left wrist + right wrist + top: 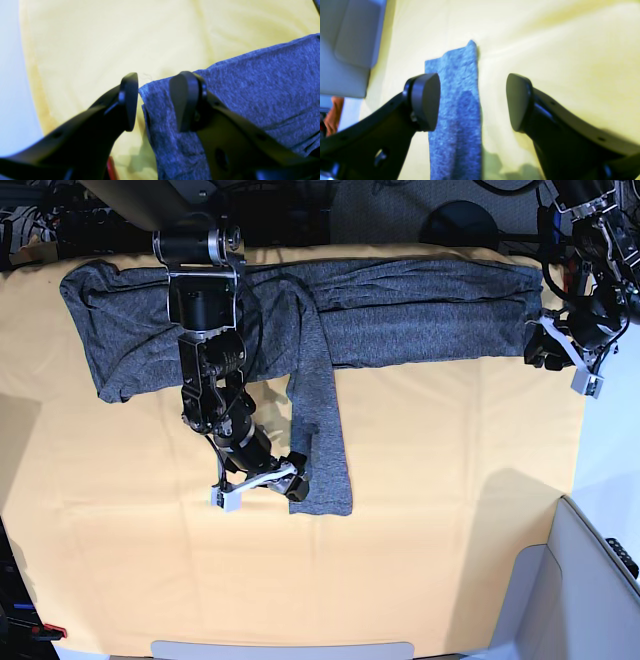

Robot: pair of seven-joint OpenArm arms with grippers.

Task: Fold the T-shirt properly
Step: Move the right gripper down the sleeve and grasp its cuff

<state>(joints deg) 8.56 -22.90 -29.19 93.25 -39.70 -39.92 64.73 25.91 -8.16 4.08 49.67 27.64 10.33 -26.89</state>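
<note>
While the heathered charcoal knit T-shirt (400, 310) lies spread in a long band across the far edge of the yellow-orange cloth-covered surface (450, 530), one narrow strip of it (320, 440), probably a sleeve or folded flap, hangs down toward the near side at right angles to the body. Right end effector (262, 483) sits at the strip's free end, jaws wide apart and gripping nothing; in the right wrist view the strip (455, 112) runs lengthwise between the pads (426, 101), hugging one pad and well clear of the other, so its long axis lines up with the approach, not across the jaws. Left end effector (153, 101) is at the shirt's opposite end, at the corner of the band (160, 100), jaws part open, straddling the fabric edge, not clamped. Right arm is nearer the dangling strip; judgement: next move needs it to shift sideways to centre the strip before closing.
</note>
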